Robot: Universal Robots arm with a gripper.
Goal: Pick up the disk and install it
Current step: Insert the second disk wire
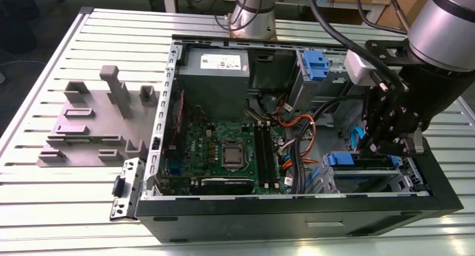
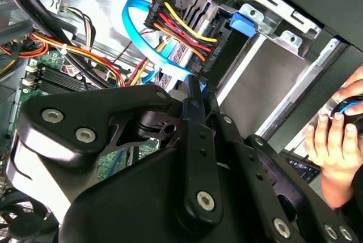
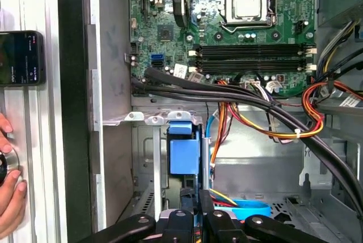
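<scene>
- Over an opened computer case (image 1: 297, 211) lying on its side on a slatted table (image 1: 44, 195), the arm's end effector (image 1: 397, 147) hangs just inside the drive cage at the exterior view's right.
- We see the disk (image 1: 347, 159) directly beneath the end effector, sitting in the near drive bay, with only its blue-railed edge showing above the dark slot.
- In the first wrist view the disk's blue end (image 3: 184, 151) stands in the metal cage, and the end effector (image 3: 195, 209) is in line with it.
- We cannot tell whether the end effector is clenched on the disk or released from it; the second wrist view puts its tip (image 2: 195, 93) against a knot of blue, red and yellow cables (image 2: 170, 22).
- The green motherboard (image 1: 222, 150) lies bare in the middle of the case, with black cables (image 3: 238, 98) running across its edge.
- A second blue-tabbed bay (image 1: 315, 64) sits at the far end of the cage.
- A grey slotted holder block (image 1: 89, 128) rests on the table, apart from the case, at the exterior view's left.
- A person's hand (image 3: 8, 195) rests on a round knob beside the case, near a phone (image 3: 20, 59) lying on the table.
</scene>
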